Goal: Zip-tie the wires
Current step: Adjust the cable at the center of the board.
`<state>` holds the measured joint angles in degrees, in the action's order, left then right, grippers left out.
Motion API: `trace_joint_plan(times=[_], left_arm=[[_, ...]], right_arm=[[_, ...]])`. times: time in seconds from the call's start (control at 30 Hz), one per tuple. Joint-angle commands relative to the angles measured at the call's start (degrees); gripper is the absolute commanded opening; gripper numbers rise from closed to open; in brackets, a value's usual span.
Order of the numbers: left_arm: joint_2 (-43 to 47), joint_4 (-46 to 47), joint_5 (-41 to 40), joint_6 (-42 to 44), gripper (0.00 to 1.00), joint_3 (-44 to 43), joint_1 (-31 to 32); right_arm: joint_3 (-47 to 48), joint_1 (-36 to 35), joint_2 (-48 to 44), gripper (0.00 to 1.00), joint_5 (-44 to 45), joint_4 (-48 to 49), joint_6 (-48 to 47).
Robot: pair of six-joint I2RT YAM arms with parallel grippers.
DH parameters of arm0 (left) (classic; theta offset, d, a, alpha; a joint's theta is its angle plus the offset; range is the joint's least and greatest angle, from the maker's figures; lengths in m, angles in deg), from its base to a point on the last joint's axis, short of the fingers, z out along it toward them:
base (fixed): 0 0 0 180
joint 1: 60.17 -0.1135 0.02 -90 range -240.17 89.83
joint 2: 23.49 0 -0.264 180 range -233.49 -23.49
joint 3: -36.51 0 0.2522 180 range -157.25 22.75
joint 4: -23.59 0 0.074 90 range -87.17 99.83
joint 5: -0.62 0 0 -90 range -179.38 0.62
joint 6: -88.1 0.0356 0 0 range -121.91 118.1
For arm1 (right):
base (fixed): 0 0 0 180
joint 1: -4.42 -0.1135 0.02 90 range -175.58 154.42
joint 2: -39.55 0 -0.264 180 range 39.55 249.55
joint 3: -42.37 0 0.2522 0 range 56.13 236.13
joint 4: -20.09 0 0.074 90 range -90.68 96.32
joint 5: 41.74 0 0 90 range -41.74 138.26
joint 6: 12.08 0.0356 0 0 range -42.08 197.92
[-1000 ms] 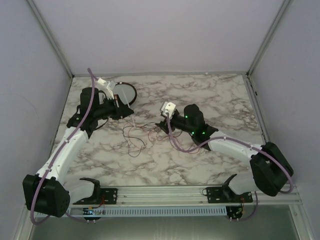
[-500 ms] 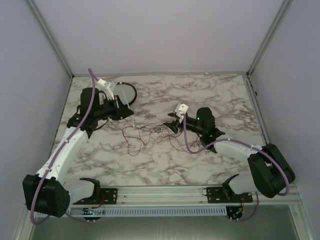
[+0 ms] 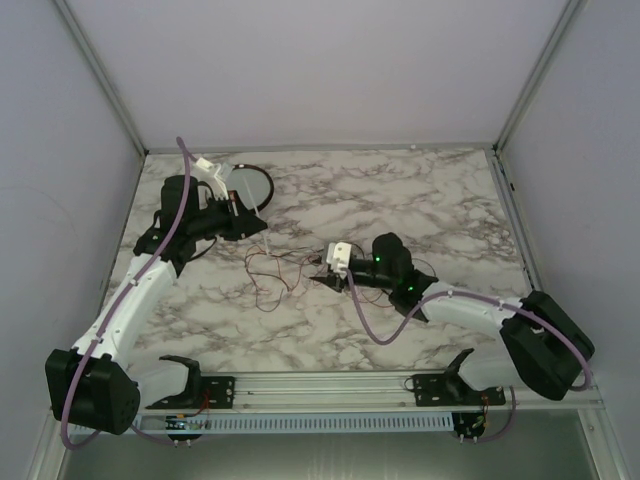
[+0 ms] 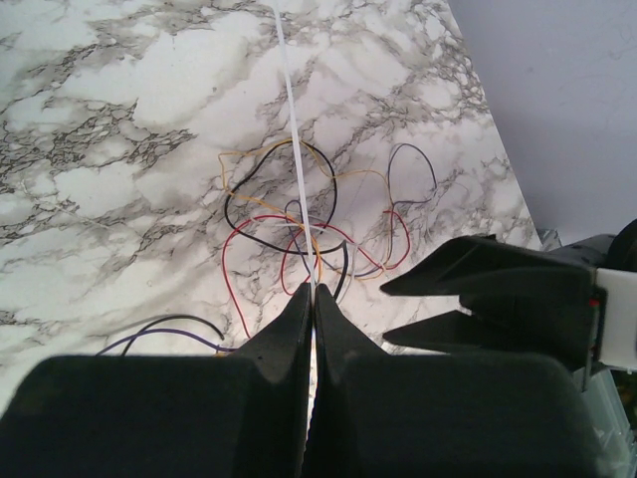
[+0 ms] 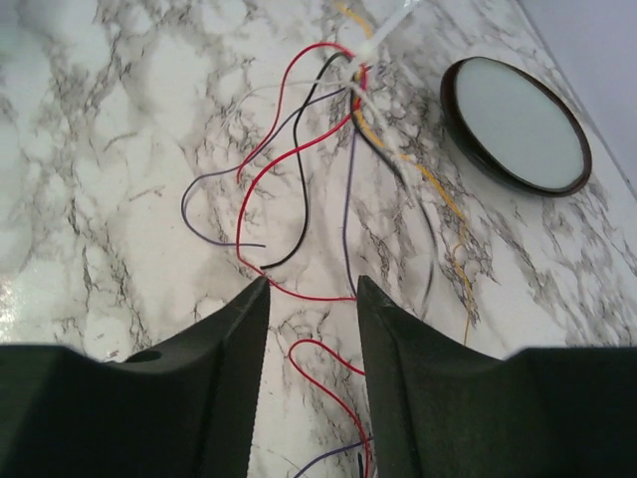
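White zip tie [image 4: 295, 129] pinched in the clenched left gripper [image 4: 312, 291] — held in the air above the wires [image 4: 299, 214], tangled on the marble table [image 3: 430, 200], apparently for looping. Right gripper [image 5: 311, 287], fingers parted and empty, hovers over the strands — likely to gather them.

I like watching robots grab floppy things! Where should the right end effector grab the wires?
Grip the wires where the strands bunch together by the white strap, not at the loose loops. They lie flat on the table, so the open right end effector should probably come down from above, on the side away from the left end effector, which pinches the strap.
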<state>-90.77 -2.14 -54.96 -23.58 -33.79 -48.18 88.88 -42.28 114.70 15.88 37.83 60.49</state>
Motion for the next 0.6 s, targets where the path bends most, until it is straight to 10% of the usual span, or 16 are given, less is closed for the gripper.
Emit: trace_joint_plan(times=[0.0,0.57], left_arm=[[1.2,0.2,-0.2,-0.7,0.0,-2.8,-0.3],[1.3,0.7,0.7,-1.1,0.0,-2.5,-0.3]], right_arm=[[3.0,-2.2,3.7,0.38,1.7,-1.9,-5.0],[12.4,-3.2,15.4,0.43,2.3,-2.2,-8.3]])
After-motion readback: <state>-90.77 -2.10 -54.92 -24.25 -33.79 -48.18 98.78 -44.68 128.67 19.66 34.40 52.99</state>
